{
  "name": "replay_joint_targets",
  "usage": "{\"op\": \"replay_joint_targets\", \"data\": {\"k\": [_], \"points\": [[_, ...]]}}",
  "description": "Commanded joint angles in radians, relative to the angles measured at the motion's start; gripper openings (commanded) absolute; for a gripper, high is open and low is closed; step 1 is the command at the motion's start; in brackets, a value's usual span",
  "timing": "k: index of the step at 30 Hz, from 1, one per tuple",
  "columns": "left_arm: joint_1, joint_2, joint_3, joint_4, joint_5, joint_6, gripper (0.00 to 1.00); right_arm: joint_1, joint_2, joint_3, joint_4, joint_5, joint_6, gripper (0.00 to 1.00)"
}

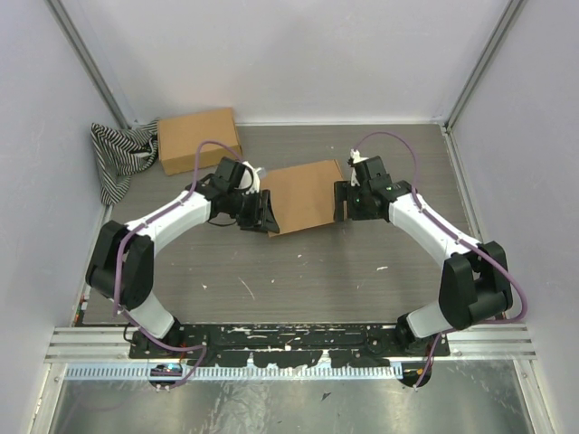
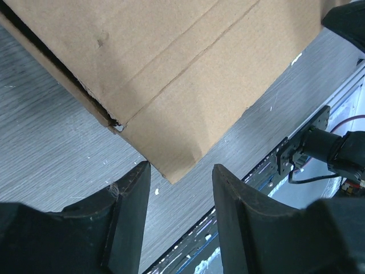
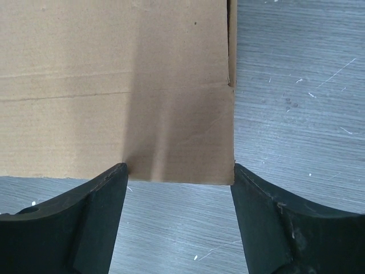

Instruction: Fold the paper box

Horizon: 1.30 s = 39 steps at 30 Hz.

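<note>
The paper box point(image 1: 306, 196) is plain brown cardboard and lies flat on the grey table in the middle, between the two arms. My left gripper point(image 1: 262, 212) is open at its near left corner. In the left wrist view that corner of the box point(image 2: 171, 68) points into the gap of the left gripper point(image 2: 181, 167). My right gripper point(image 1: 342, 201) is open at the box's right edge. In the right wrist view the box point(image 3: 114, 85) shows creases, and its edge lies between the tips of the right gripper point(image 3: 178, 169). Neither gripper grips it.
A second brown cardboard box point(image 1: 198, 138) stands at the back left, next to a black-and-white striped cloth point(image 1: 118, 154) against the left wall. Grey walls enclose the table on three sides. A black rail point(image 1: 298, 339) with the arm bases runs along the near edge.
</note>
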Motion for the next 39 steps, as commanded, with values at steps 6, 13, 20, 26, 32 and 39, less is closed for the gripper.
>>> {"op": "replay_joint_targets", "data": {"k": [6, 13, 20, 26, 32, 39], "points": [[-0.005, 0.032, -0.022, 0.054, 0.011, -0.007, 0.53, 0.011, -0.005, 0.041, 0.038, -0.042, 0.004, 0.76], [-0.004, 0.051, -0.033, 0.080, -0.034, -0.008, 0.53, 0.010, 0.028, 0.014, 0.071, -0.026, 0.006, 0.73], [-0.005, 0.075, -0.022, 0.109, -0.036, -0.018, 0.53, 0.011, 0.042, 0.008, 0.088, -0.006, 0.004, 0.73], [-0.005, 0.085, -0.015, 0.103, -0.095, -0.008, 0.52, 0.009, 0.055, -0.018, 0.120, 0.019, 0.000, 0.71], [-0.005, 0.091, -0.009, 0.093, -0.155, 0.006, 0.52, 0.010, 0.075, -0.055, 0.175, 0.067, 0.007, 0.70], [-0.004, 0.116, -0.001, 0.112, -0.217, 0.016, 0.50, 0.010, 0.102, -0.106, 0.284, 0.073, 0.026, 0.66]]}}
